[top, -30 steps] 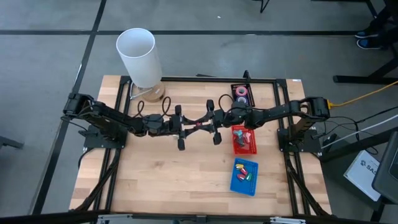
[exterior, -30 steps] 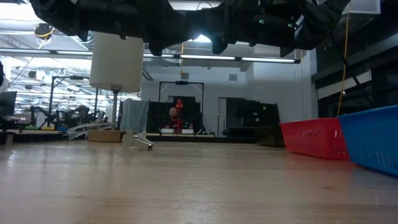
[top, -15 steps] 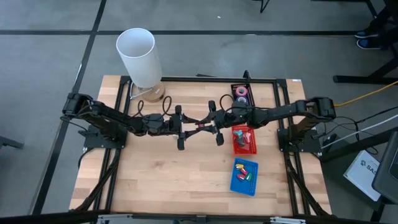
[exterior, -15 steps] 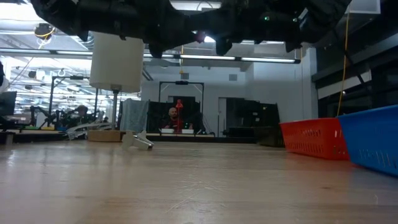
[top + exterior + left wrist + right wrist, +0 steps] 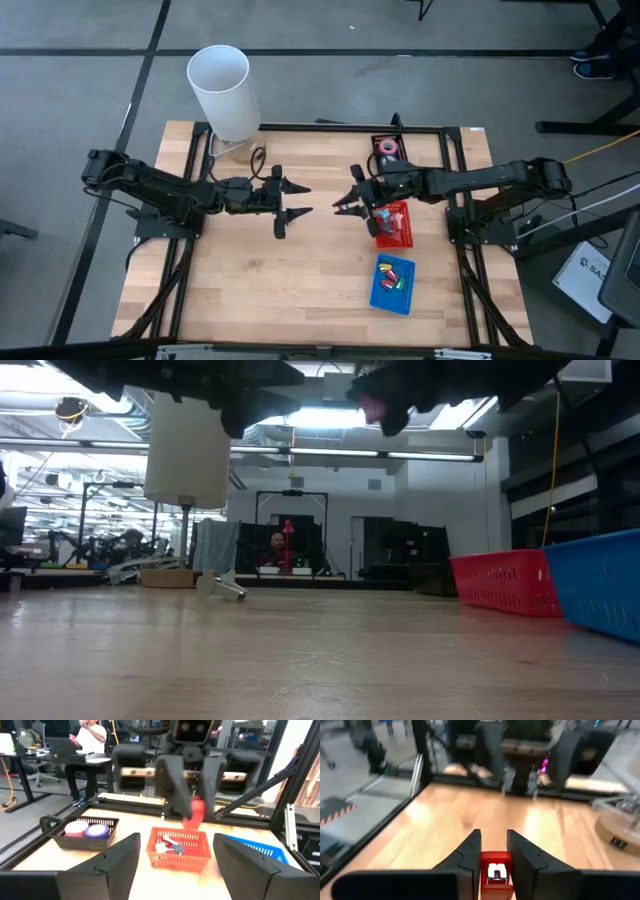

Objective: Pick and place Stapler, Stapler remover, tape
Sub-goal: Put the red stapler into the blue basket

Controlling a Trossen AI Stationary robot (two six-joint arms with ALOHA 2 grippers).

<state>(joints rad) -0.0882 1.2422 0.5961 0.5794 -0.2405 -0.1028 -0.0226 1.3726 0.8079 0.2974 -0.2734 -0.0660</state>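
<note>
Now the right gripper point(image 5: 347, 201) pinches a red stapler point(image 5: 495, 870) between its fingers, the stapler's long axis running along them and pointing toward the left arm. It hangs over the table, just beside the red basket point(image 5: 400, 235) that lies on its own arm's side, so the right arm is the nearer carrier. Across a clear gap, the left gripper point(image 5: 297, 199) stands spread and empty.
</note>
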